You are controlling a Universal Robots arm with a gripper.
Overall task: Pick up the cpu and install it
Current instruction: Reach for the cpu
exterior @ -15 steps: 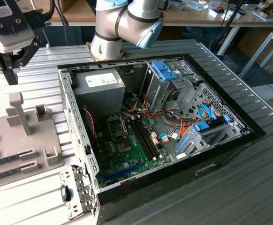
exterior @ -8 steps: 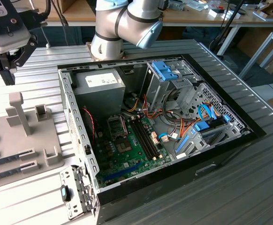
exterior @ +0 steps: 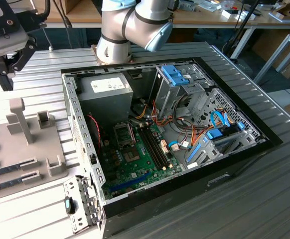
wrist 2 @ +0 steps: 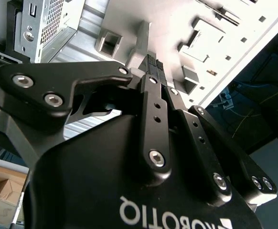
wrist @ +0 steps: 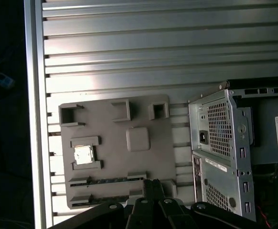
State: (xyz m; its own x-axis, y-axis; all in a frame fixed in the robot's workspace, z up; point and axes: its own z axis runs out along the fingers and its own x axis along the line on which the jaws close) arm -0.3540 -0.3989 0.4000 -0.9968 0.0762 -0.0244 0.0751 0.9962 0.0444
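Exterior view: a ribbed metal table carries an open computer case with the green motherboard flat in its bottom. The grey robot arm stands on the table at the far edge of the case. A flat grey tray lies on the table just beside the case, to the exterior view's left. The black gripper hangs above the far part of this tray, clear of it.

In both wrist views the jaws are pressed together with nothing between them, and the gripper looks down on the tray from above. In the first wrist view the cpu lies silver side up in a framed pocket of the tray. It sits well apart from the computer case and untouched by the gripper.
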